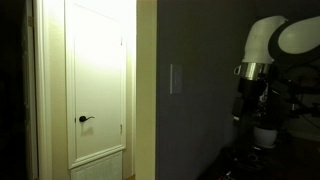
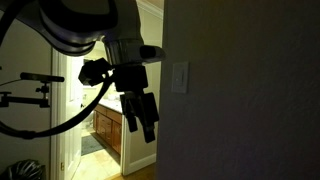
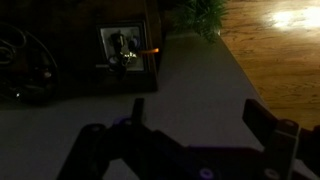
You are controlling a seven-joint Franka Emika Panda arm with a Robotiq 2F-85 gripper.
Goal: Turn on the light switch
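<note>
The light switch is a small upright white plate on the dark wall beside the door frame; it also shows in an exterior view. My gripper hangs in the air, to the side of and a little lower than the switch, apart from the wall. In the wrist view my gripper is open and empty, its two dark fingers spread over a plain grey table top. The switch does not show in the wrist view.
A lit white door with a black lever handle stands past the wall corner. My arm is in the dark. A lit doorway shows wooden cabinets. A plant and wood floor show in the wrist view.
</note>
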